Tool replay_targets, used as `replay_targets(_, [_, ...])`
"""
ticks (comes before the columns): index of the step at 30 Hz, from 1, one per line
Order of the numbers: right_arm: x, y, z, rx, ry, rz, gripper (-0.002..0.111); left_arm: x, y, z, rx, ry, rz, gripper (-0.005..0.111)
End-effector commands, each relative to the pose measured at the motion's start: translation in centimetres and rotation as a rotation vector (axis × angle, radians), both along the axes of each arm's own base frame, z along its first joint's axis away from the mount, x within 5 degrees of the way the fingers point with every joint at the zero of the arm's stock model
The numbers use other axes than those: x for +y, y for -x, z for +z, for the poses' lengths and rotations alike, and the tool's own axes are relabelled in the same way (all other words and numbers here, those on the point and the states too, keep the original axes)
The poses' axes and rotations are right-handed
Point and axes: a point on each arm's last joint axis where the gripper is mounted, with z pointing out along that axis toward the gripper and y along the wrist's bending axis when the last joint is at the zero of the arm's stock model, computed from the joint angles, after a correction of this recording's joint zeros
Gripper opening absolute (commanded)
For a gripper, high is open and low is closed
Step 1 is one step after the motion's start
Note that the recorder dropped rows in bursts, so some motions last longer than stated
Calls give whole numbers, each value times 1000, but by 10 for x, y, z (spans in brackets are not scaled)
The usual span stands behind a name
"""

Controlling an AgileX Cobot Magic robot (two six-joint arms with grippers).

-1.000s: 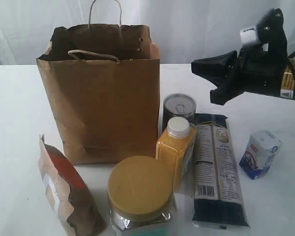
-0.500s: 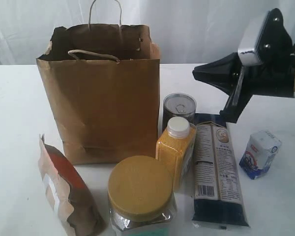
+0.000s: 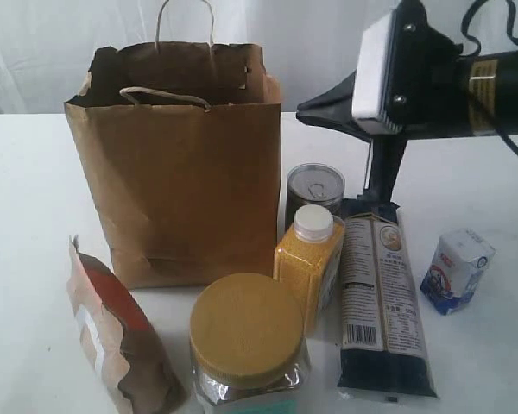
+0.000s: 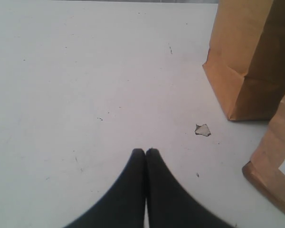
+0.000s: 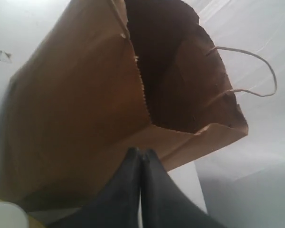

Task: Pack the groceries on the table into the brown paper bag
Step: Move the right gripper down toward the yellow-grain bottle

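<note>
Left tool [image 4: 146,153]: closed, empty.
Right tool [image 5: 141,153]: closed, empty.
Brown paper bag [image 3: 181,190]: upright before your right tool, interior dark.

Left pincer [image 4: 145,152] closed tight, empty; right pincer [image 5: 141,153] likewise, raised

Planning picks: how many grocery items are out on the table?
6: can behind the yellow bottle, jar nearest the camera, pouch left, blue packet beside the bottle, carton far right. Bag interior partly hidden.
</note>
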Motion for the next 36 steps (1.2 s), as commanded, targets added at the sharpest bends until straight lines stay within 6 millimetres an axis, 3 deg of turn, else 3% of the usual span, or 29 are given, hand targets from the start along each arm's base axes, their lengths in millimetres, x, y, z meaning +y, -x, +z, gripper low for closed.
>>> replay_targets(1, [10, -2, 2, -51, 55, -36, 0, -1, 0, -1, -2, 7, -6, 0])
replay_targets(6, [30, 7, -1, 7, 26, 13, 0, -1, 0, -1, -2, 7, -6, 0])
replay_targets(12, [41, 19, 0, 509, -258, -89, 0, -1, 0, -1, -2, 7, -6, 0])
replay_targets(15, [39, 16, -2, 643, -339, -190, 0, -1, 0, -1, -2, 7, -6, 0])
replay_targets(18, [40, 26, -7, 714, -338, -140, 0, -1, 0, -1, -2, 7, -6, 0])
replay_targets(21, [29, 34, -20, 768, -330, -145, 0, -1, 0, -1, -2, 7, -6, 0])
replay_targets(26, [-19, 24, -54, 671, -310, -484, 0, -1, 0, -1, -2, 7, -6, 0])
replay_targets(30, [-42, 22, -65, 762, -574, -678, 0, -1, 0, -1, -2, 7, -6, 0])
replay_targets(32, [-46, 24, -69, 728, -610, -667, 0, -1, 0, -1, -2, 7, -6, 0])
replay_targets(36, [-46, 38, -82, 549, -474, -507, 0, -1, 0, -1, -2, 7, -6, 0])
